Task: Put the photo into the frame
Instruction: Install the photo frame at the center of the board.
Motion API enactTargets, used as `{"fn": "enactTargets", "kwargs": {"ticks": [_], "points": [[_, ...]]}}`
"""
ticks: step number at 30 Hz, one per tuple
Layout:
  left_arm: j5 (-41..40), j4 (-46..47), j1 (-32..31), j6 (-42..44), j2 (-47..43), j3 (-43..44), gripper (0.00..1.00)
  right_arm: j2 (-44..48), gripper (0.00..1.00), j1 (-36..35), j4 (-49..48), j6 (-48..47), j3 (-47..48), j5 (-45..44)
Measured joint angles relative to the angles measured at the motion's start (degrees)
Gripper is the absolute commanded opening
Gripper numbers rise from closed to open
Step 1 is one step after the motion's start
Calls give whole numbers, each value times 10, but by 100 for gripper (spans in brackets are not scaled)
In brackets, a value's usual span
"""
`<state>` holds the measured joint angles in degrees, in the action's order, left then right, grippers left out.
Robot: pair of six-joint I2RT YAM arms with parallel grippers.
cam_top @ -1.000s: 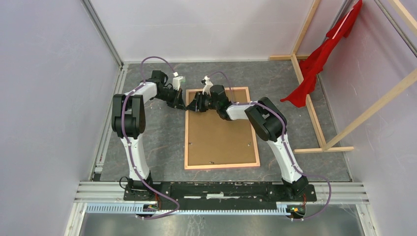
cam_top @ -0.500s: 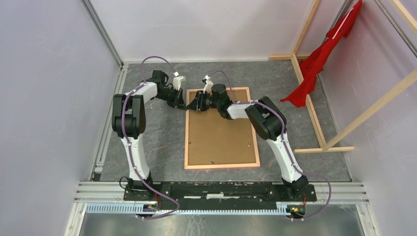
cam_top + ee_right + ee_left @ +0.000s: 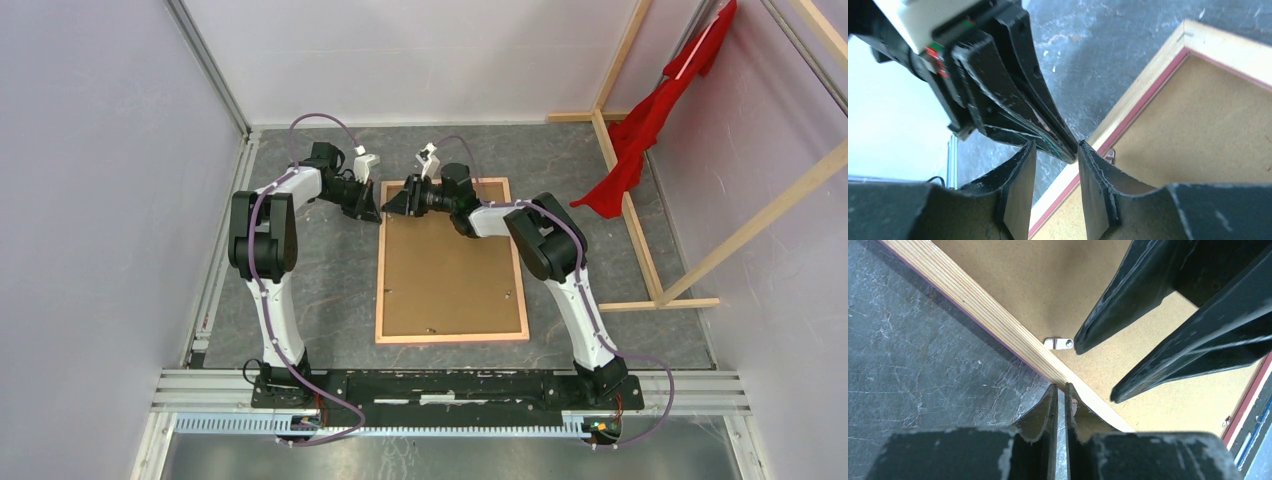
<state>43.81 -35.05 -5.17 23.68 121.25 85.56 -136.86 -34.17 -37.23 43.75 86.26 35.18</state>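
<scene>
Most of the job looks done: photo lies back-up in the frame

You have the frame lying face down on the tabletop, tan wood upward. The photo lies inside it, its brown hardboard back filling the opening. So the insertion itself reads as finished. What seems left is securing the back: I judge the small metal tab near the far left corner wants turning or pressing. You cannot check the picture side from here.

Both tools meet at that corner. Your left tool is all but closed, only a slit between its fingers. Its tips are at the frame's left rail, with nothing visibly caught between them. Your right tool stands partly open and holds nothing; one fingertip is just beside the tab.

The overhead view gives you the whole layout, with rail bordering the back wherever the arms don't cover it, but that tab only as a small spot. Both wrist views show the tab and the fingertip beside it. The right wrist view adds the pink lip along the rail's inner edge, and the left tool's tip just ahead of its own gap.
</scene>
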Motion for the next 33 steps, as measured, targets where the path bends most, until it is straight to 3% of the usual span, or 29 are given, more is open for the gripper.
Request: {"fn": "enactTargets", "kwargs": {"ticks": [6,33], "points": [[0,0,0,0,0,0,13,0,42,15,-32,21,0,9],[-1,-2,0,0,0,1,12,-20,38,0,145,-106,75,-54]]}}
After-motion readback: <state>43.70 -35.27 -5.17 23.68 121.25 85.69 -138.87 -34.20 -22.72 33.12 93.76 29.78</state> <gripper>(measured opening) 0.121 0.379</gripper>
